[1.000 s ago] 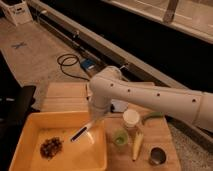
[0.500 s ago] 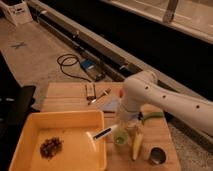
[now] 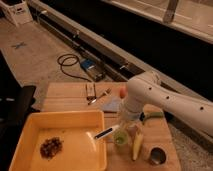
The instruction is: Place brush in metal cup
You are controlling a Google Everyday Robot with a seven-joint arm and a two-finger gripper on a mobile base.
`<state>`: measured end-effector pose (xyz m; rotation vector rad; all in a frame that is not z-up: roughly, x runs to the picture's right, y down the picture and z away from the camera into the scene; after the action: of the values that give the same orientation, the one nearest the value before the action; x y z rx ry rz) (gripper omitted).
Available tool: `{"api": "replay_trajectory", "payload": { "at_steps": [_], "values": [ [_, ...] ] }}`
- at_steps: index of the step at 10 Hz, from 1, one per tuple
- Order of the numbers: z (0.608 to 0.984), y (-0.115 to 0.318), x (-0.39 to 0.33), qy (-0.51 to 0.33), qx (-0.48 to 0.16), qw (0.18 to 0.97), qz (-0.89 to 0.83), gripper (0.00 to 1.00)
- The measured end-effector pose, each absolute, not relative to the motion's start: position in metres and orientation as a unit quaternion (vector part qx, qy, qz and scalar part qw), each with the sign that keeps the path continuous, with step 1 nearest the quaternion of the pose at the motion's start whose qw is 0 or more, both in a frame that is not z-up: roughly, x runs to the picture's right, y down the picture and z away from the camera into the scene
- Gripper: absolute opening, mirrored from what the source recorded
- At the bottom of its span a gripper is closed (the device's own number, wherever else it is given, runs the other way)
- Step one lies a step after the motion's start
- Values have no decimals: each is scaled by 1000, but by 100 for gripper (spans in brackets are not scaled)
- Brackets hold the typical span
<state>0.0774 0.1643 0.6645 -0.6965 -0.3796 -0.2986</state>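
The brush was clenched in the gripper, handle pointed over the tray, away from the metal cup

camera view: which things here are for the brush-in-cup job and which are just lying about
For the job:
- brush, over the tray's right edge
- metal cup, front right of the wooden board
- gripper, at the brush's head end, near the green cup

Lying about:
- green cup
- yellow tray
- fork
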Motion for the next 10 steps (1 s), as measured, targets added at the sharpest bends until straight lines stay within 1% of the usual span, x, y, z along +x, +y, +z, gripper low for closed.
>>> {"api": "replay_trajectory", "payload": {
  "at_steps": [3, 8, 10],
  "values": [
    [663, 165, 86, -174, -335, 916, -135, 0],
    [640, 165, 147, -157, -311, 934, -76, 0],
    [635, 172, 177, -145, -310, 938, -44, 0]
  ]
}}
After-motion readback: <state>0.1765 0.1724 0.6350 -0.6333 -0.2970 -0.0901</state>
